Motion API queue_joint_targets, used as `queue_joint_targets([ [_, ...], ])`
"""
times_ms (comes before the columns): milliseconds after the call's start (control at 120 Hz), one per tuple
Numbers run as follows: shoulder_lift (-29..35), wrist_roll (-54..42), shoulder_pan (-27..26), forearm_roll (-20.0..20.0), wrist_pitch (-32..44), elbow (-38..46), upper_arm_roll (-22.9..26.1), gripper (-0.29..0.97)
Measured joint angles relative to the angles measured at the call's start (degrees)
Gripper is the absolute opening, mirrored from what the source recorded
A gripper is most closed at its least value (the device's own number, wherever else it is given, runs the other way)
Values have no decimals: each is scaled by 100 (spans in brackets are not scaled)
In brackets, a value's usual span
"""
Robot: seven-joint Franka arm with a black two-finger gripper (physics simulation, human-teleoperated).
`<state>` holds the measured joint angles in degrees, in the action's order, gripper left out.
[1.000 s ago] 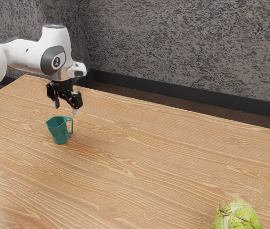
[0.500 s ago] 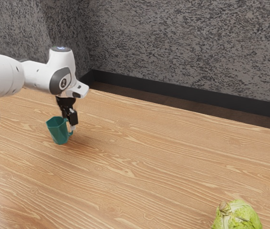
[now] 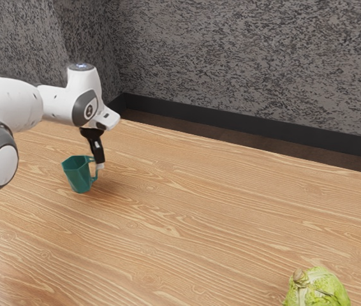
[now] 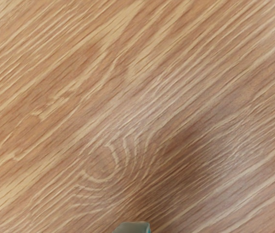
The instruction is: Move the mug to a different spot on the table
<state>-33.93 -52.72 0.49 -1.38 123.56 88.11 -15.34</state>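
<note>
The mug [image 3: 78, 173] stands upright on the table [image 3: 219, 210] at the left of the exterior view, about mid-height in the frame, with its open mouth up and its handle [image 3: 92, 169] turned toward the frame's right. The gripper [image 3: 99, 164] hangs from the white arm [image 3: 53, 105] that enters from the upper left. It is low beside the mug, right at the handle, but it is seen edge-on as one narrow black shape, so I cannot tell whether it is spread, pressed together or pinching the handle. In the wrist view, a small teal-grey sliver [image 4: 132, 226] just under the hand is probably part of the mug, with bare wood grain beyond it. The mug looks like a small, stiff, thin-walled teal cup, tapering toward its base. It is probably light and empty, with a smooth surface that could slip in a loose pinch. The handle is the obvious place to take hold, though a thin loop held off-centre would let the body swing or twist. A grasp across the rim wall next to the handle would likely hold it more steadily. Because the mug is light with a narrow foot, a sideways nudge could tip it or slide it. The wood stretches bare toward the frame's centre and right, well apart from the green leafy cabbage [image 3: 317, 288] in the lower right corner, so there seems to be plenty of room to set it down.
</note>
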Motion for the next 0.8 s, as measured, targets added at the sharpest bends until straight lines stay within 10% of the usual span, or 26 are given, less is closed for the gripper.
queue_joint_targets([
  [800, -540, -370, 179, -166, -118, -361, -3, 66],
])
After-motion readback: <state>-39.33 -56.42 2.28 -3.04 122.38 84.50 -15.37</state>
